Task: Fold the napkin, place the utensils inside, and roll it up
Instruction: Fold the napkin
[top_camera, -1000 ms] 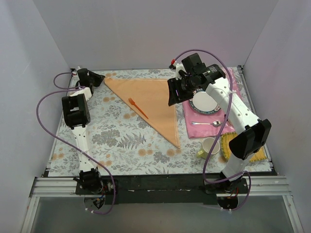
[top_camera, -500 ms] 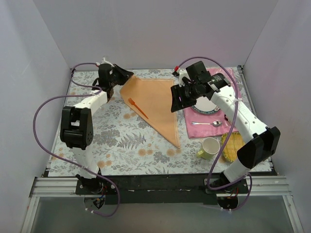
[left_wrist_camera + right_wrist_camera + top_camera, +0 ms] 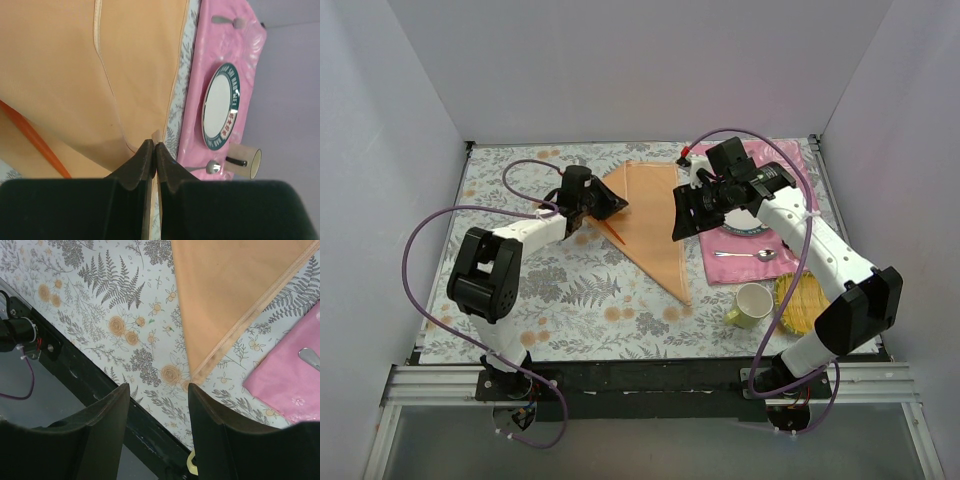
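The peach napkin (image 3: 655,235) lies folded on the floral tablecloth, tapering to a point near the front. My left gripper (image 3: 613,203) is shut on a lifted napkin corner (image 3: 156,136) and holds it above the cloth (image 3: 100,75). A slim orange fork (image 3: 614,232) lies on the napkin under that arm, also visible in the left wrist view (image 3: 35,140). A silver spoon (image 3: 745,254) rests on the pink placemat. My right gripper (image 3: 678,215) hangs open and empty by the napkin's right edge; below it are the napkin's tip (image 3: 200,375) and the tablecloth.
A pink placemat (image 3: 720,262) carries a white plate with a dark rim (image 3: 745,215). A pale yellow-green cup (image 3: 752,302) and a yellow woven mat (image 3: 810,300) sit front right. Walls close in on three sides.
My left gripper has carried the napkin's left corner from the far left toward the right, over the cloth and fork. The right gripper has shifted slightly down and stays open.
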Controlling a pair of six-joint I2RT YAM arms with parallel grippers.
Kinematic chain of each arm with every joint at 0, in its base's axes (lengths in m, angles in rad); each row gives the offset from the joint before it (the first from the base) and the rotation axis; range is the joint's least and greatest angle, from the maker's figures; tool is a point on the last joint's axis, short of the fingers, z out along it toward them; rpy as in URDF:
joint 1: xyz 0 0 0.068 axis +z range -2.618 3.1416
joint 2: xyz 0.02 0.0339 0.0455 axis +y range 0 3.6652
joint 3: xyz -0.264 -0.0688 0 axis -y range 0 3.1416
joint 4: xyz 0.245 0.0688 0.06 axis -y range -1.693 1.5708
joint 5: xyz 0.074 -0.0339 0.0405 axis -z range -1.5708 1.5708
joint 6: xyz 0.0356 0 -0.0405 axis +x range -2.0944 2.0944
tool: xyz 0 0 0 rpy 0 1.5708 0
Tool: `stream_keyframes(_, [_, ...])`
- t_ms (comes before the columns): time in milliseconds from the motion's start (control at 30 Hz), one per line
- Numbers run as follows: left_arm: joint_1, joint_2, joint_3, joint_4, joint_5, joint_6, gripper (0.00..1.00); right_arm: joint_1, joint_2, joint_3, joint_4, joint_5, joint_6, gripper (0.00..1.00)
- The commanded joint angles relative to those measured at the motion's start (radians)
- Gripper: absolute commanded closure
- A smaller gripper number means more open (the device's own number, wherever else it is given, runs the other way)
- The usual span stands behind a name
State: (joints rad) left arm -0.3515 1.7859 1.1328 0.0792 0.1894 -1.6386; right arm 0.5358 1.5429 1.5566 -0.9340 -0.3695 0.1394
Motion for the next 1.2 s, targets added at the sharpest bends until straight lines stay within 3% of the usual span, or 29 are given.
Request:
stream_keyframes(0, [-0.041, -0.051, -0.016, -0.015, 0.008, -0.027, 0.99, -0.008, -0.056, -0.016, 0.052, -0.023, 0.008, 0.42])
stream_keyframes(467, [-0.098, -0.01, -0.028, -0.052, 0.038, -0.032, 0.99, -0.025, -0.11, -0.092, 0.07, -0.008, 0.022, 0.42])
stream_keyframes(833, [-0.103, -0.028, -0.048, -0.171, -0.005, 0.006, 0.98, -0.031, -0.11, -0.109, 0.078, -0.02, 0.02, 0.43])
stream_keyframes(1167, [-0.028, 0.001, 0.048, -0.162, -0.062, 0.014, 0.98, -0.034, -0.119, -0.119, 0.069, -0.017, 0.019, 0.42])
